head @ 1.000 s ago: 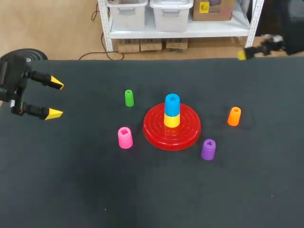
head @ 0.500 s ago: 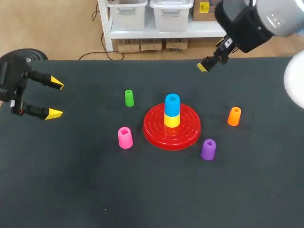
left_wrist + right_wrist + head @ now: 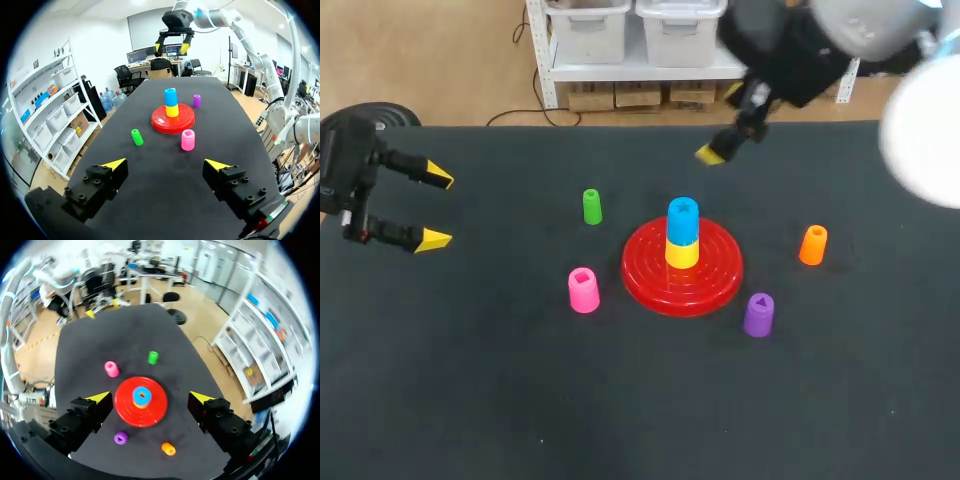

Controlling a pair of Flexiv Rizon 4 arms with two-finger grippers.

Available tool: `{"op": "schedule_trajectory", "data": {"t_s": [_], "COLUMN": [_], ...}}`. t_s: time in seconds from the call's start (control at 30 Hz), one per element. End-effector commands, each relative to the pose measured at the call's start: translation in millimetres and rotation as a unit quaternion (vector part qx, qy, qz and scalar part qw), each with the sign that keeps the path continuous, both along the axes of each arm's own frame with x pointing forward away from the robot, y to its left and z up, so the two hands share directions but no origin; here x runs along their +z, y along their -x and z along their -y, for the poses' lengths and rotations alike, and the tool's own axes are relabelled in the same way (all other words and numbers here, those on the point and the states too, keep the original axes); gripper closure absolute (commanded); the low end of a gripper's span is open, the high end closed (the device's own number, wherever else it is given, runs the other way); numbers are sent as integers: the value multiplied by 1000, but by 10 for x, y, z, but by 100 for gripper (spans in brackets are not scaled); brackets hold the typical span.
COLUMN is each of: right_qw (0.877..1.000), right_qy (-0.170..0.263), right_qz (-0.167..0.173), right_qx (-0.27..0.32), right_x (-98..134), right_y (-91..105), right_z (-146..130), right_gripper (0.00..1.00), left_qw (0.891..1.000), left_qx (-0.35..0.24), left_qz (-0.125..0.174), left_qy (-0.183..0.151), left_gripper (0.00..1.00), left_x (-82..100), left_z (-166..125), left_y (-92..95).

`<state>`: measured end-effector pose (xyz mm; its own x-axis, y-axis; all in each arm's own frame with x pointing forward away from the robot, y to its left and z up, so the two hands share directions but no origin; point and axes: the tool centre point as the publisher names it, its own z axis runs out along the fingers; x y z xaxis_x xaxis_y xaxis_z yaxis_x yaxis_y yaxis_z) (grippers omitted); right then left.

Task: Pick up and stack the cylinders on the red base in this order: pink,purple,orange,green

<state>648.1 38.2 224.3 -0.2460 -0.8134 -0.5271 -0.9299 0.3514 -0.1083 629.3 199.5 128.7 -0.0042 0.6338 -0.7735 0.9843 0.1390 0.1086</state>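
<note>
Right gripper has swung in over the table — wide open, empty — pink cylinder ahead.

Head view: right arm smeared with blur, cut off by the upper and right edges. Right end effector: from above, only one yellow fingertip reads clearly. Left end effector: body cut off at the side edge. Yellow cylinder: top hidden under blue cylinder. Desk runs out of view on three sides. Right wrist view: hole shapes in pink cylinder and purple cylinder too small to tell.
</note>
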Motion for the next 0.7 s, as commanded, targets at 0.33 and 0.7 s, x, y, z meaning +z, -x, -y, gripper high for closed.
{"op": "schedule_trajectory", "data": {"t_s": [0.33, 0.7], "right_qw": [971, 971], "right_qy": [73, 78], "right_qz": [-74, -64], "right_qx": [216, 217], "right_x": [-403, -636], "right_y": [274, 442], "right_z": [-1061, -1272], "right_gripper": [0, 0], "left_qw": [1000, 1000], "left_qx": [1, 1], "left_qz": [2, 2], "left_qy": [1, 1], "left_gripper": [0, 0], "left_x": [-8, -8], "left_z": [-4, -4], "left_y": [12, 12]}}
